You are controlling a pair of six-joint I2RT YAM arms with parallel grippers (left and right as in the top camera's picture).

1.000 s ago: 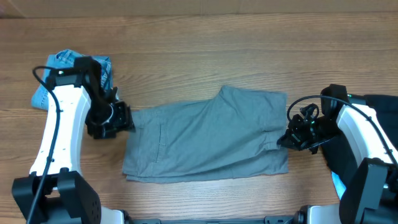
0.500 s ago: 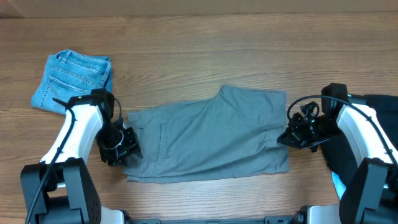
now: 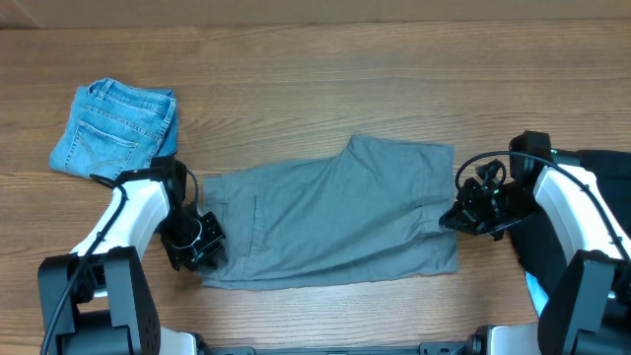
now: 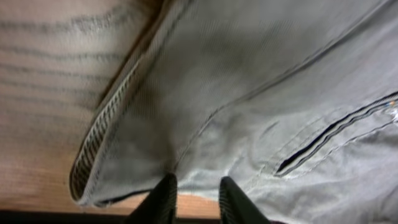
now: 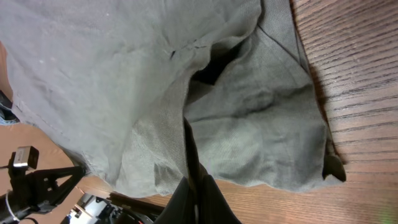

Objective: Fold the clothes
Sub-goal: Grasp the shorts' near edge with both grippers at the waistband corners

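Observation:
The grey shorts (image 3: pixel 325 217) lie flat across the middle of the table, waistband to the left. My left gripper (image 3: pixel 202 242) sits at the waistband's near corner. In the left wrist view its fingers (image 4: pixel 165 196) stand a little apart, with the shorts' edge (image 4: pixel 199 180) at their tips. The ribbed waistband (image 4: pixel 106 130) and the slit pocket (image 4: pixel 323 140) show above. My right gripper (image 3: pixel 449 219) is at the leg hem on the right, shut on a pinched fold of the grey shorts (image 5: pixel 249 130) in the right wrist view.
Folded denim-blue shorts (image 3: pixel 113 128) lie at the far left of the wooden table (image 3: pixel 296 89). A black garment (image 3: pixel 616 168) lies at the right edge under the right arm, with a bit of light blue (image 3: pixel 533 292) below it.
My left arm swung from beside the denim down to the shorts' near waistband corner, and its jaws narrowed. The right arm and the shorts stayed still.

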